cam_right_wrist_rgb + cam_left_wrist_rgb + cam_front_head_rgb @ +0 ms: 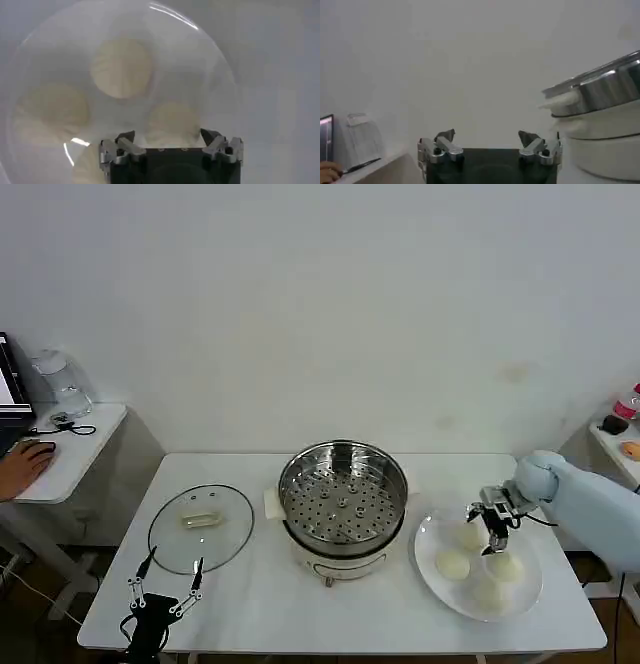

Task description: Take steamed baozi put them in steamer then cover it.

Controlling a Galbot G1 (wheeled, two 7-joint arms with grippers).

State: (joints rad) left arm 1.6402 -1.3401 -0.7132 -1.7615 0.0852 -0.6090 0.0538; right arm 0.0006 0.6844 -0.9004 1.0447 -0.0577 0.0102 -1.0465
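I count 4 steamed baozi (453, 565) on 1 white plate (428, 562), at the table's (260, 614) right end, just right of the steamer (343, 502). In head view: one at the plate's back under the R gripper, one front-left, one on the right, one at the front edge. In the R wrist view I see 3 buns clearly (121, 67) plus part of a 4th by the gripper body.

My right gripper (493, 529) hangs over the plate's back part, above the rearmost bun. Its 2 fingers (125, 140) stand spread apart w/ a bun between them; tips not touching any bun as far as I can tell.

1 steamer, mid-table, uncovered: shiny steel pot, perforated tray bare inside, 0 buns in it, sitting on its white base. In the L wrist view its steel rim (600, 87) and white base show close by.

1 cover (201, 527), glass w/ pale handle, lies flat on the table left of the steamer, apart from it.

My left gripper (168, 587) sits raised at the table's front-left edge, just in front of the cover, 2 fingers (441, 144) wide apart, holding nothing.
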